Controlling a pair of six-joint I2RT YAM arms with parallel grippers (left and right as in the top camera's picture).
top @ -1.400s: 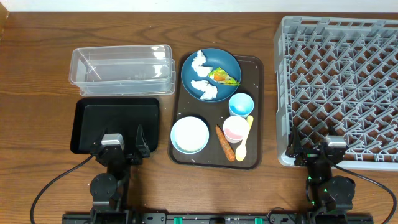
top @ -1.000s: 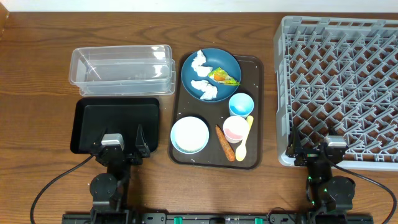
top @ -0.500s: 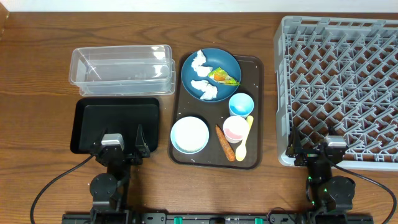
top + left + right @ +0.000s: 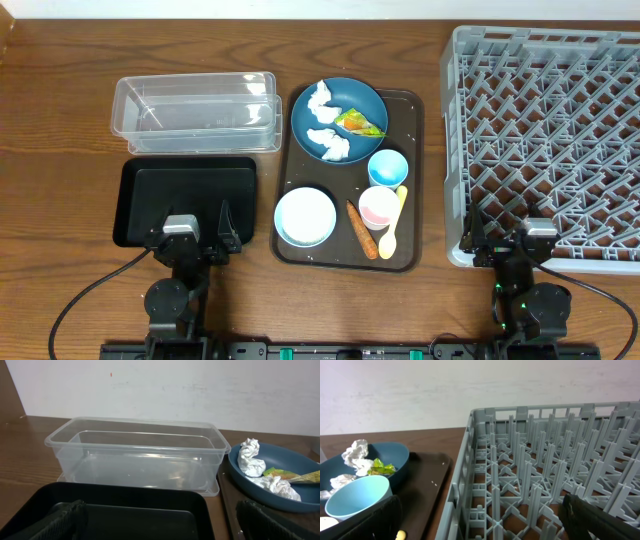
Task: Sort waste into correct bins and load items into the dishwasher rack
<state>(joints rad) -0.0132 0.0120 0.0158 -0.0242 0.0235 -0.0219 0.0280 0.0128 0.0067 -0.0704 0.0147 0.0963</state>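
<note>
Nothing moved; tissue wads (image 4: pixel 320 97) remain on plate (image 4: pixel 352 99).

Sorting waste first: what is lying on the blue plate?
Tissue wads and a green-and-orange wrapper lie on the plate. Anything beneath the wads is covered.

Arms folded at the bottom edge: left black two-finger gripper (image 4: pixel 195 236) at lower left, right black two-finger gripper (image 4: pixel 511 244) at lower right; both jaws spread wide, holding nothing.
</note>
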